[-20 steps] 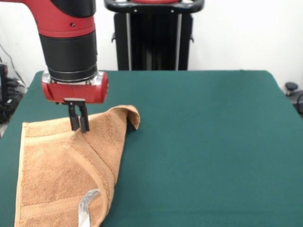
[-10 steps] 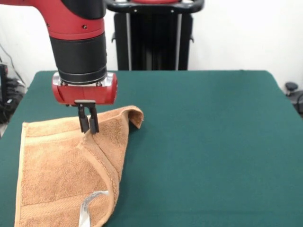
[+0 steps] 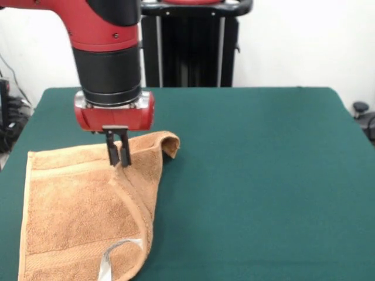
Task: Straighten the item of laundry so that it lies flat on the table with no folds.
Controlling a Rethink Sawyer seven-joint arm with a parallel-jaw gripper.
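Note:
The item of laundry (image 3: pixel 76 216), an orange-tan terry towel, lies at the left of the dark green table (image 3: pixel 252 175). Its right part is folded over onto itself, with a diagonal banded edge running down to a white label (image 3: pixel 111 257) near the front. A curled corner (image 3: pixel 170 142) sticks out to the right. My gripper (image 3: pixel 119 161) comes down from the red and black arm, shut on the folded layer of the towel near its far edge and lifting it slightly.
A black pedestal (image 3: pixel 190 44) stands behind the table's far edge. Dark cables and equipment (image 3: pixel 9 117) sit off the table's left side, and a black object (image 3: pixel 364 117) lies off its right side.
The gripper has moved to the right, dragging the pinched fold with it. The curled corner and the diagonal edge have shifted right, and the label has moved right too.

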